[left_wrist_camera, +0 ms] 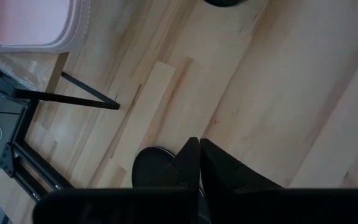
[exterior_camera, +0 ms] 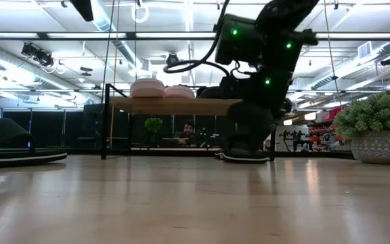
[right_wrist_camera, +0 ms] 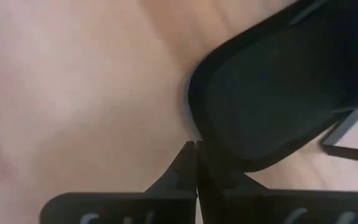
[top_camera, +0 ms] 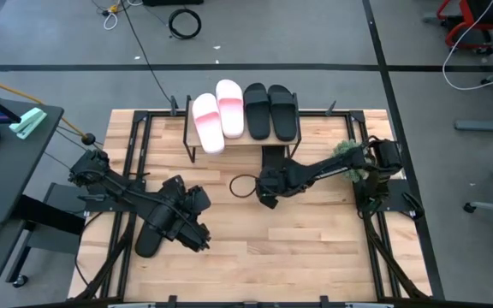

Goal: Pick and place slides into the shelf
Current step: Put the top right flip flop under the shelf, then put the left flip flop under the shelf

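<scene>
One black slide (right_wrist_camera: 278, 93) sits just ahead of my right gripper (right_wrist_camera: 196, 163), fingers closed, empty; I'd open before pushing it under the shelf (top_camera: 229, 141).

The table (top_camera: 315, 248) is pale wood in smooth, faintly glossy planks. The shelf (top_camera: 229, 141) has a light wood top on thin black metal legs. The pink slides (top_camera: 216, 115) and black slides (top_camera: 270, 109) look like matt rubber.

The left claw (top_camera: 197, 229) hangs well above the near-left tabletop (top_camera: 315, 248) with fingers pressed together, while the right claw (top_camera: 266, 197), its fingers likewise closed, reaches from the right side toward the centre, wrist bent downward.
</scene>
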You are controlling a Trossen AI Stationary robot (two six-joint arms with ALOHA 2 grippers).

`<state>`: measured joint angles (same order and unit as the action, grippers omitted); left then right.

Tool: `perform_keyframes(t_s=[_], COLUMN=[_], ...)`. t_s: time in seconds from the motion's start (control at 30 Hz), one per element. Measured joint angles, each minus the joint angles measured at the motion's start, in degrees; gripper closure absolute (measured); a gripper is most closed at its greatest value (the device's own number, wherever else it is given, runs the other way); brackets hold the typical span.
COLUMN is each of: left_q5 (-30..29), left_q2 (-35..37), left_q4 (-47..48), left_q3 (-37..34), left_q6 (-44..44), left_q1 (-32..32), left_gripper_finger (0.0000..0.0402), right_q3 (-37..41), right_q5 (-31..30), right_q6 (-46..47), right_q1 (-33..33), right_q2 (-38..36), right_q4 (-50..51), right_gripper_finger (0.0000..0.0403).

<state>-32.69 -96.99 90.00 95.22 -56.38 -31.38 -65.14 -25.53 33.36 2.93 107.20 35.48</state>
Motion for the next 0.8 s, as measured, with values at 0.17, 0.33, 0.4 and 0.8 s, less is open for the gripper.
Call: perform_keyframes(t_s=[0.17, 0.33, 0.4, 0.8], left_q5=[0.0, 3.3, 7.6, 18.2], left_q2=[0.0, 0.0, 0.0, 3.8], left_q4=[0.0, 0.0, 0.0, -0.1], left_q3=[0.0, 0.0, 0.0, -18.5], left_q6=[0.0, -1.7, -3.3, -16.1], left_q1=[-0.4, -1.1, -1.9, -3.4], left_gripper_finger=[0.0396, 0.0388, 0.0382, 0.0392], right_q3=[0.0, 0.0, -0.1, -3.0], right_q5=[0.0, 0.6, 1.7, 1.1], right_q6=[-0.1, -0.8, -1.0, -8.1], right_q1=[-2.1, -0.4, 1.5, 10.3], right_q2=[0.0, -0.1, -0.4, -11.2], right_q4=[0.0, 0.0, -0.2, -0.4], right_gripper_finger=[0.0403, 0.0402, 0.0401, 0.04])
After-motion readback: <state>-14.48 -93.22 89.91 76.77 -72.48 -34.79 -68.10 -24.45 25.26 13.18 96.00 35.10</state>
